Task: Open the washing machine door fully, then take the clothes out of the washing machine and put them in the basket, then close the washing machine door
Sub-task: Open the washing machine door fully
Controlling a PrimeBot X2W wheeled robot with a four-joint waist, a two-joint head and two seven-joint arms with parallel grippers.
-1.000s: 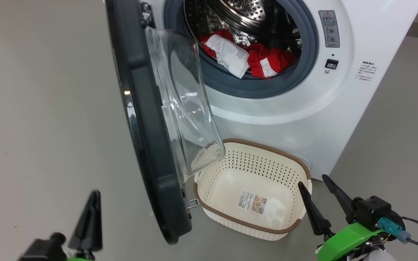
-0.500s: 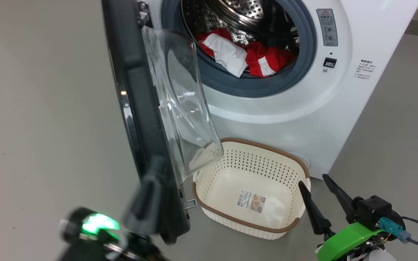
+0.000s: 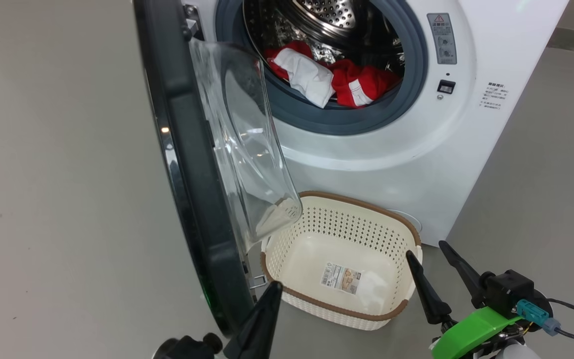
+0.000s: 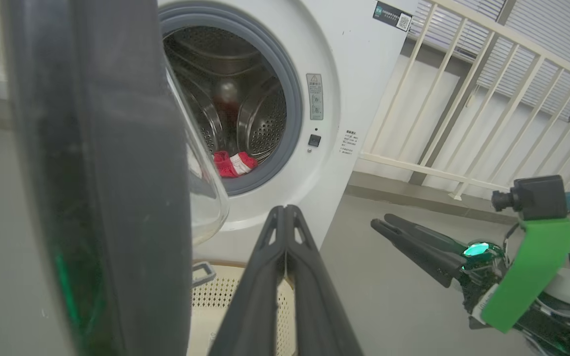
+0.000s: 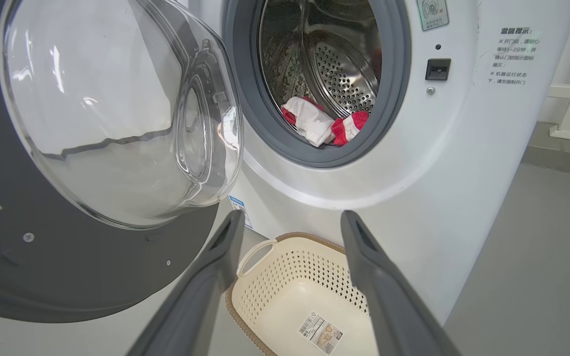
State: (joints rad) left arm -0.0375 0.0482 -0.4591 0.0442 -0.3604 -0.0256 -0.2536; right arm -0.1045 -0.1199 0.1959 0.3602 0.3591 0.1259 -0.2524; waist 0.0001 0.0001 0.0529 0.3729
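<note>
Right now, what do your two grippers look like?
The left gripper and right gripper each have two long, dark, tapered fingers. The right carries a green bracket, a black camera block and a teal connector with a dark cable.

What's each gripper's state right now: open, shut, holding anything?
Left gripper: shut, holding nothing.
Right gripper: open, holding nothing.

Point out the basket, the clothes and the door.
basket [image 3: 357,227]: head view, on its perforated far wall.
clothes [image 3: 374,77]: head view, on the red fabric.
door [image 3: 192,174]: head view, on its dark rim.
</note>
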